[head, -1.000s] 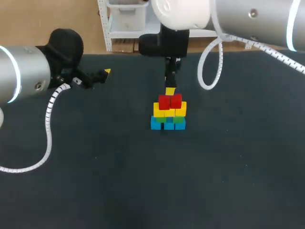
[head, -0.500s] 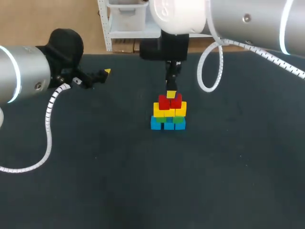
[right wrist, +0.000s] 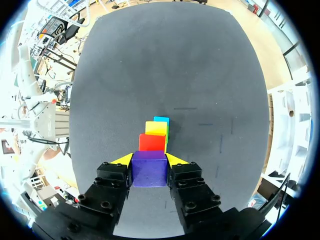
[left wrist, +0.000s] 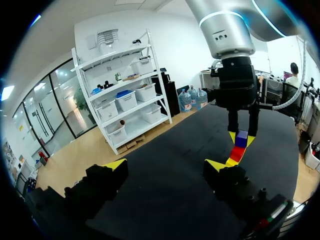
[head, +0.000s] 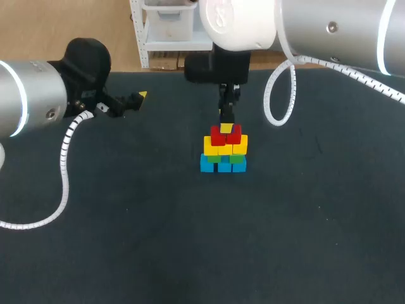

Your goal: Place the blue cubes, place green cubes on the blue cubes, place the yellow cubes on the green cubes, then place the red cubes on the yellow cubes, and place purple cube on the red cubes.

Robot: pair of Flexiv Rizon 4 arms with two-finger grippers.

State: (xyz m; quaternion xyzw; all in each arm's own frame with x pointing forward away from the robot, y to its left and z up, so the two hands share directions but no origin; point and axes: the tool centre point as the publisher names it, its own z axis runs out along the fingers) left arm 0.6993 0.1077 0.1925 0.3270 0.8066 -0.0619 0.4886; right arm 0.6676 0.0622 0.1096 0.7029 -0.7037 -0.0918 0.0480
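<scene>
The right gripper is closed on the purple cube, one finger against each side face. Directly beneath the gripper are the red cubes; whether the purple cube touches them cannot be determined. Under these sit the yellow cubes, green cubes and blue cubes, on the desk. The left gripper is open, well apart from the stack.
</scene>
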